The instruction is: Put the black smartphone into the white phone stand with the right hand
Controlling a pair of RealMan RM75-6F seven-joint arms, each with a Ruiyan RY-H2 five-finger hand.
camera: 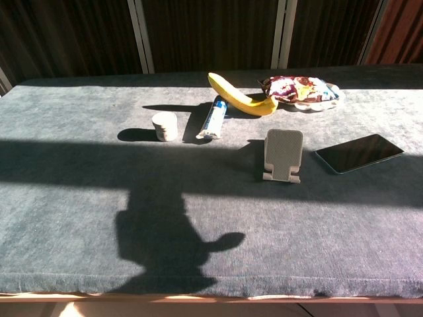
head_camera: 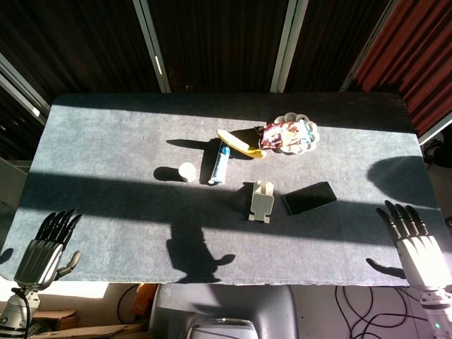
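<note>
The black smartphone point(head_camera: 309, 198) point(camera: 359, 153) lies flat on the grey table, screen up, just right of the white phone stand point(head_camera: 262, 200) point(camera: 283, 155), which stands upright and holds nothing. My right hand point(head_camera: 413, 241) hovers at the table's front right corner, fingers spread, well to the right of the phone and holding nothing. At the front left corner my left hand point(head_camera: 48, 245) is open too, empty. Neither hand shows in the chest view.
A banana point(head_camera: 240, 143) point(camera: 238, 97) and a white dish of snack packets point(head_camera: 289, 135) point(camera: 301, 90) sit at the back. A toothpaste tube point(head_camera: 220, 164) point(camera: 213, 119) and a small white cup point(head_camera: 187, 171) point(camera: 164, 126) lie left of the stand. The table edge point(camera: 211, 294) runs along the front.
</note>
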